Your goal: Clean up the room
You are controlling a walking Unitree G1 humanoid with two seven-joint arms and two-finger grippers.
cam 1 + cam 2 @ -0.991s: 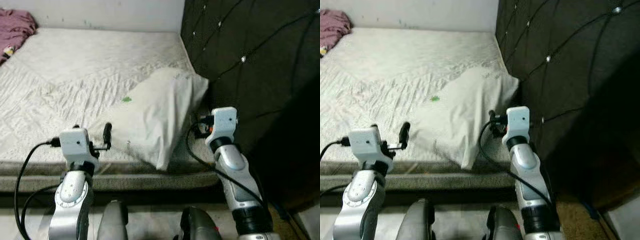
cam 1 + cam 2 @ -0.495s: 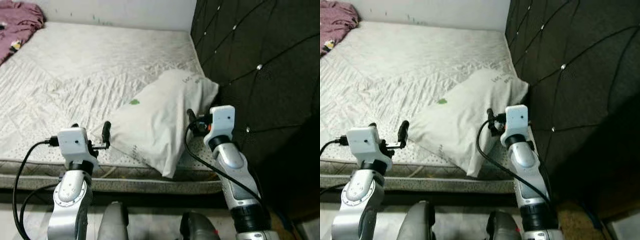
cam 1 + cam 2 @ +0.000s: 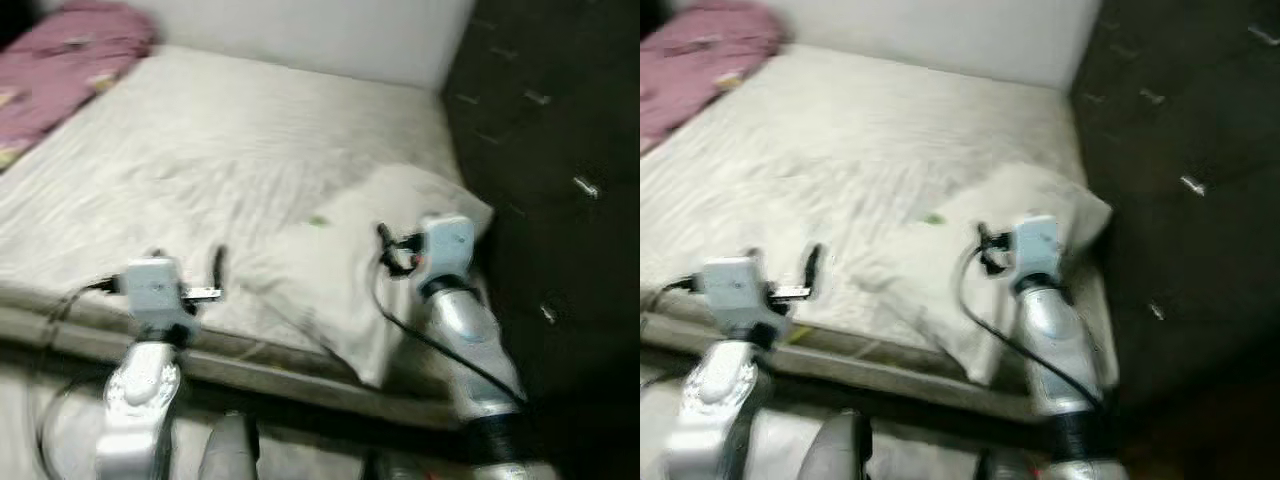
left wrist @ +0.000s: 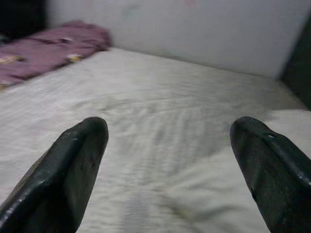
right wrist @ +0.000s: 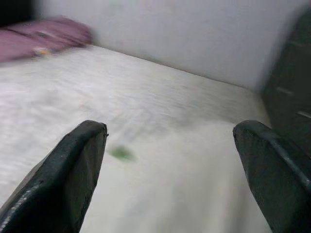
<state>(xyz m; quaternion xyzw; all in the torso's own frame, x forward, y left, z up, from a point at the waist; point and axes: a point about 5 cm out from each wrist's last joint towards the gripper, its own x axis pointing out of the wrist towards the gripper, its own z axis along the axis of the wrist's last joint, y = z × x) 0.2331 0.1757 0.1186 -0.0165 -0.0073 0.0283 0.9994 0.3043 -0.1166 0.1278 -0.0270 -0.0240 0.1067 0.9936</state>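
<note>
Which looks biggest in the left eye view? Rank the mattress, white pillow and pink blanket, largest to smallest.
1. mattress, widest by far.
2. white pillow, lying by the dark headboard.
3. pink blanket, though it lies farthest and is cut by the picture's edge, so its place is unsure.

No legible text, labels, brands, numbers or signs in any view. Head-camera views are motion-blurred. The white pillow (image 3: pixel 385 255) carries a small green mark (image 3: pixel 318 221) on its cover, which also shows as a green smudge in the right wrist view; its shape cannot be made out, and no lettering can be read on it. The pink bedding (image 3: pixel 70 55) at the far corner of the mattress (image 3: pixel 200 140) shows pale blotches, too blurred to resolve as print or pattern.
</note>
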